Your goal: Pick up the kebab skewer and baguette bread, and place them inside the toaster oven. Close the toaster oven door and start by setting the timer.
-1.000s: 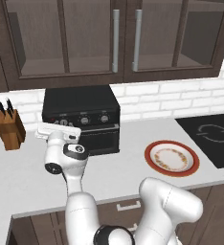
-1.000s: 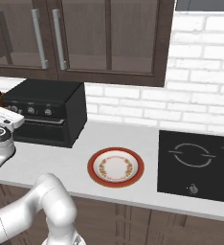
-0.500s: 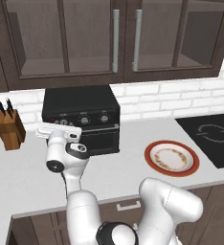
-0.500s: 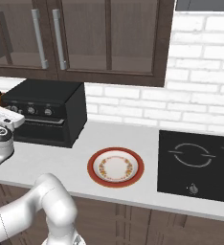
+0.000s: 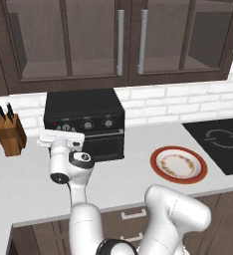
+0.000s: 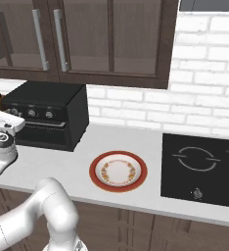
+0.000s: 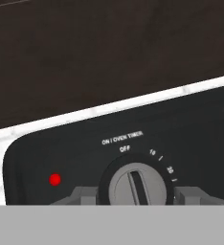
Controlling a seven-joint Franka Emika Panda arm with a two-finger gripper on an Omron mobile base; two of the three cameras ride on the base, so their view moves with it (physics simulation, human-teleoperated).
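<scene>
Silver timer knob [image 7: 136,185] of the toaster oven [image 5: 84,119] sits between the two fingers [image 7: 83,195]; if they clench it, I cannot tell.

Base views look forward-down from behind-left and behind-right, sharing the toaster oven [image 5: 84,124] and plate [image 6: 118,171]; hand view close on its timer knob [image 7: 137,186].

The robot's hand hides the left end of the toaster oven [image 5: 88,122], and the timer knob [image 7: 137,186] is cut off at the bottom edge.
</scene>
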